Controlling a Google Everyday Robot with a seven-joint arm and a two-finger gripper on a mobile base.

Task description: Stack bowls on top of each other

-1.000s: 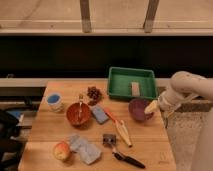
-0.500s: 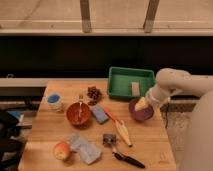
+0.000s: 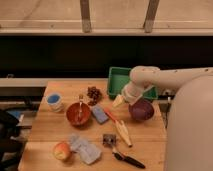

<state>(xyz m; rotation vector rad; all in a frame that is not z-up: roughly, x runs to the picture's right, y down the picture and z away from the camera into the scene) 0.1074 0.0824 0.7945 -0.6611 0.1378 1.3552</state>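
On the counter (image 3: pixel 47 140), below the green tray (image 3: pixel 116 79), purple bowl (image 3: pixel 141 109) at right and orange-red bowl (image 3: pixel 79 113) left of centre, well apart, not yet stacked. Swung in from the right edge, hovering the end effector (image 3: pixel 119 101), spread wide and empty, just beside the purple bowl's upper-left rim; grasp likely next

The pincer (image 3: pixel 118 102) is no longer near the right edge of the surface (image 3: pixel 50 131). It has crossed over the purple bowl (image 3: pixel 141 110) and now hangs just left of it, in front of the green tray (image 3: pixel 116 80). The arm (image 3: pixel 165 77) now hides the tray's right side.
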